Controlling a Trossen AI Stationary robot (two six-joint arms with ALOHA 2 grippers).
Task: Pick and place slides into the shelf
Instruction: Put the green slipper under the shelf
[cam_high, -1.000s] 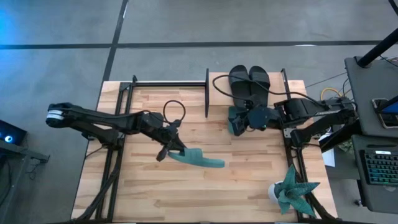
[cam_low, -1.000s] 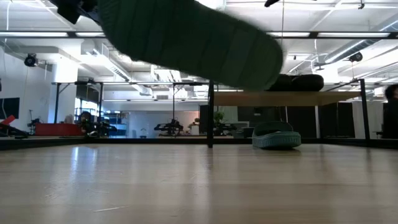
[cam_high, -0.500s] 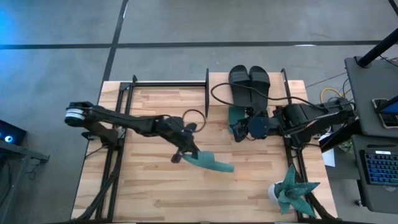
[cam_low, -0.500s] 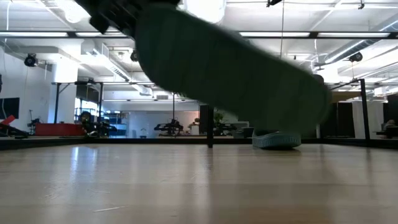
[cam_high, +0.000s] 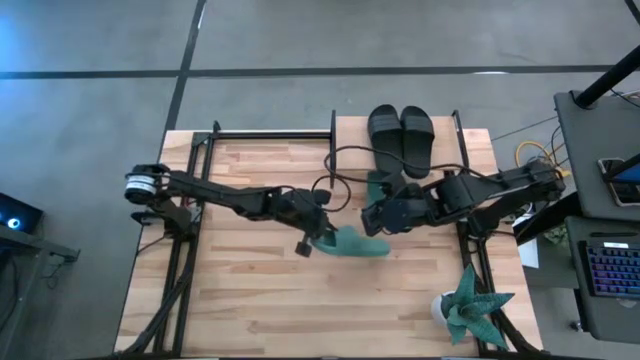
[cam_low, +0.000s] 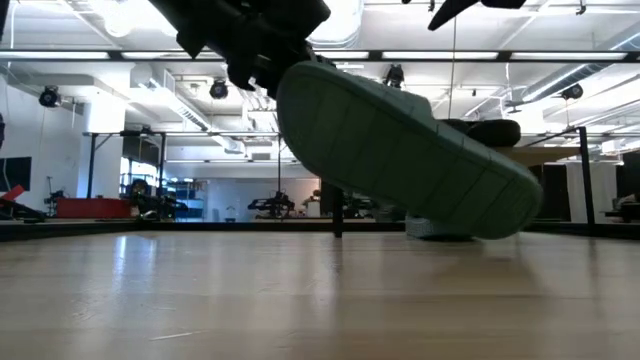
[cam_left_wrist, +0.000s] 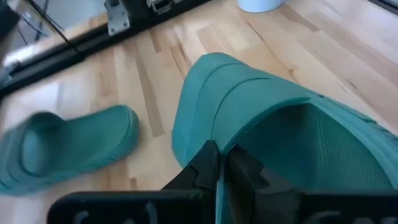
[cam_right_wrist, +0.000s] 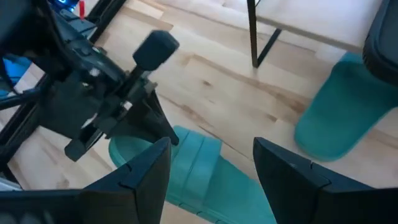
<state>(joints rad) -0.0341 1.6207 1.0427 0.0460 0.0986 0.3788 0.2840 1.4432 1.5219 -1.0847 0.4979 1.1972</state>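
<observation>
My left gripper (cam_high: 318, 234) is at mid-table, shut on a teal slide (cam_high: 357, 243), whose ribbed sole (cam_low: 400, 150) fills the low view. My right gripper (cam_right_wrist: 211, 180) hangs open just above that slide and touches nothing. The second teal slide (cam_high: 377, 186) lies sole-down on the table by the shelf (cam_high: 472, 140). Two black slides (cam_high: 401, 138) rest on the shelf's top board. My left gripper pinches the rim of the teal slide's strap (cam_left_wrist: 225, 144) between its two fingers (cam_left_wrist: 205, 167). It comes from the table's left and slants downward. The slide is lifted clear of the table and tilted, its far end lowest (cam_low: 515, 210).
A teal spiky plant (cam_high: 466, 306) in a white pot stands at the near right corner. A black cable (cam_high: 335, 178) loops over the table's middle. The shelf's black leg (cam_right_wrist: 255, 34) stands beside the lying teal slide (cam_right_wrist: 341, 115). Bare wood lies near and left.
My left gripper has carried the teal slide toward the table's right edge and a little lower, rolling so the slide's free end tips down. My right gripper has come from over the lying teal slide a little toward the near side, close to the carried one.
</observation>
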